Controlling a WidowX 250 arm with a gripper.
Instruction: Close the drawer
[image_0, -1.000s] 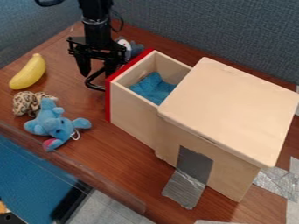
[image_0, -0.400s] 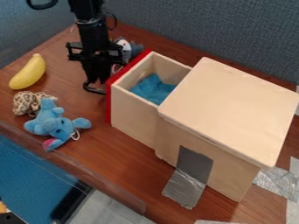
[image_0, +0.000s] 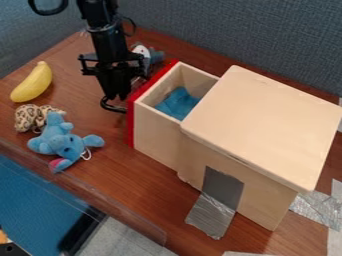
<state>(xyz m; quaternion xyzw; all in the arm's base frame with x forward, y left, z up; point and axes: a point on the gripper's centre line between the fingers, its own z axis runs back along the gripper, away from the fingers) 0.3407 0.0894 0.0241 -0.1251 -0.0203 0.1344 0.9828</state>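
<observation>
The gripper (image_0: 117, 95) hangs at the upper left, in front of the drawer's red front (image_0: 131, 120). Its fingers are together, close beside the black loop handle (image_0: 112, 106); whether they touch it I cannot tell. The wooden drawer (image_0: 155, 136) stands partly out of the left side of the wooden box (image_0: 260, 125), with a blue cloth (image_0: 178, 103) inside.
A yellow banana (image_0: 33, 83), a patterned brown bundle (image_0: 30, 118) and a blue plush toy (image_0: 61, 142) lie on the left. Behind the gripper is a grey plush (image_0: 155, 55). Silver tape (image_0: 211, 216) runs from the box onto the table (image_0: 150, 177).
The gripper's fingers, apart at first, have come together. Since then the gripper and drawer have shifted slightly right, and a little less of the drawer stands out of the box.
</observation>
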